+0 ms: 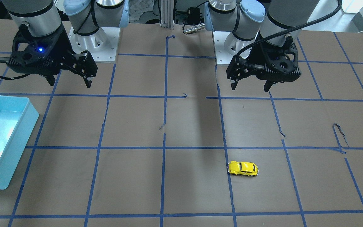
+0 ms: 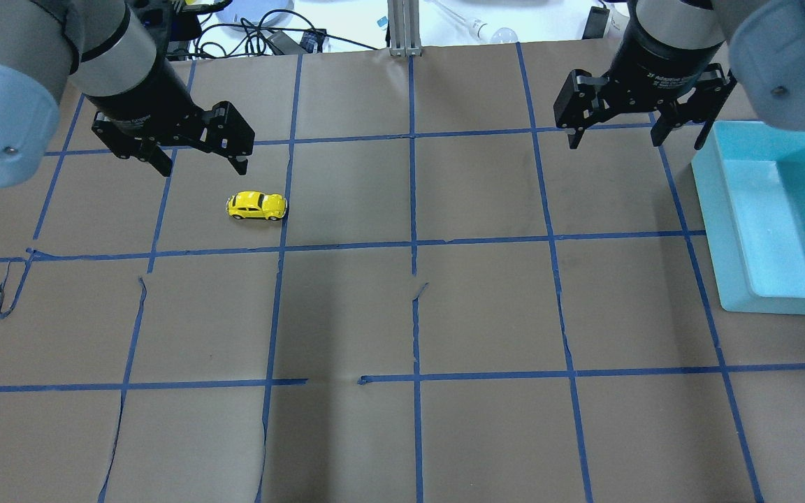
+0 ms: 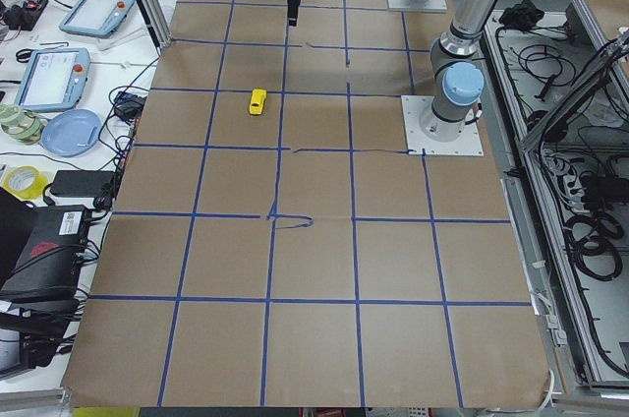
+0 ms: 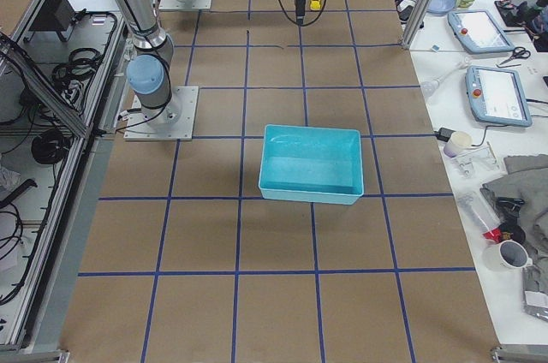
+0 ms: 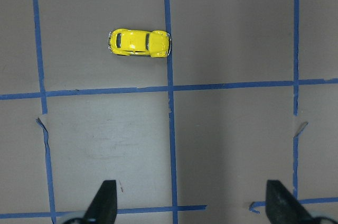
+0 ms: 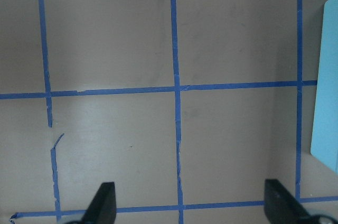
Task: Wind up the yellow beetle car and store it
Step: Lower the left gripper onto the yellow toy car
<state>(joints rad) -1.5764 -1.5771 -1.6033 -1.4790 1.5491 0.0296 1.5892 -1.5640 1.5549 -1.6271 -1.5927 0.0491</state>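
Note:
The yellow beetle car [image 2: 256,205] stands on its wheels on the brown table, on the robot's left side; it also shows in the front view [image 1: 243,168] and the left wrist view [image 5: 139,43]. My left gripper [image 2: 203,169] is open and empty, raised above the table a little short of the car, apart from it; its fingertips [image 5: 105,203] frame bare table. My right gripper [image 2: 614,142] is open and empty, raised above the table beside the teal bin [image 2: 717,209]. In the front view the left gripper [image 1: 252,86] is on the right and the right gripper [image 1: 70,83] on the left.
The teal bin [image 1: 14,148] is an open tray at the table's right end; its edge shows in the right wrist view [image 6: 330,76]. Blue tape lines grid the brown paper cover. The arm bases stand at the robot's side of the table.

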